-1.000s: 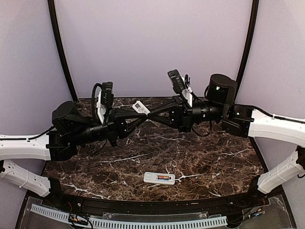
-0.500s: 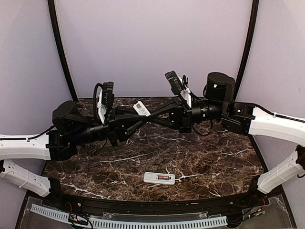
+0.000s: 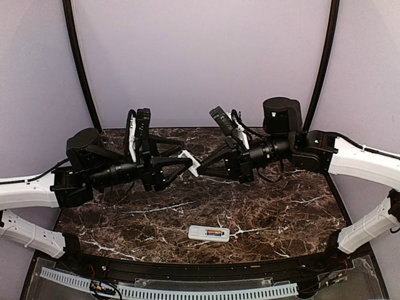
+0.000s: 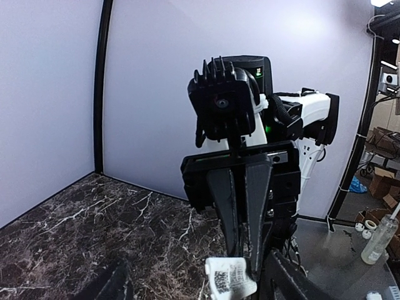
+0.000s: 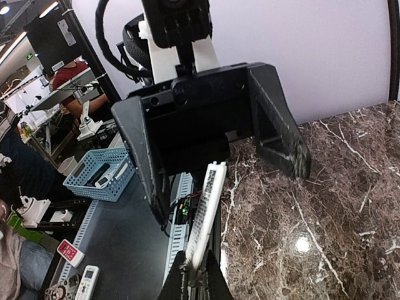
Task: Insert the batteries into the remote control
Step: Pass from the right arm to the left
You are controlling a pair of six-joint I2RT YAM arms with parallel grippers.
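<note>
- Lying near the 6 o'clock edge of the dark marble table, the remote control is seen flat on the surface, its length running from 9 to 3 o'clock.
- The batteries are seen inside its open recess, toward the 3 o'clock end. An orange-red colour is made out, but anything finer is too small to tell.
- Farther back, above the middle of the table, a small white cover piece with a printed label is held in the air, well apart from the remote control.
- The right gripper, reaching in from 3 o'clock, is clenched on the cover piece. In the right wrist view the piece is seen edge-on, pinched at one end between the fingertips.
- The left gripper, reaching in from 9 o'clock, is released. Its jaws are spread wide on either side of the cover piece, and no contact with it is seen.
- In the left wrist view the labelled face of the cover piece is turned toward the camera, with the closed right fingers just behind it.
- At 12 o'clock the table is bounded by a pale lilac wall.
</note>
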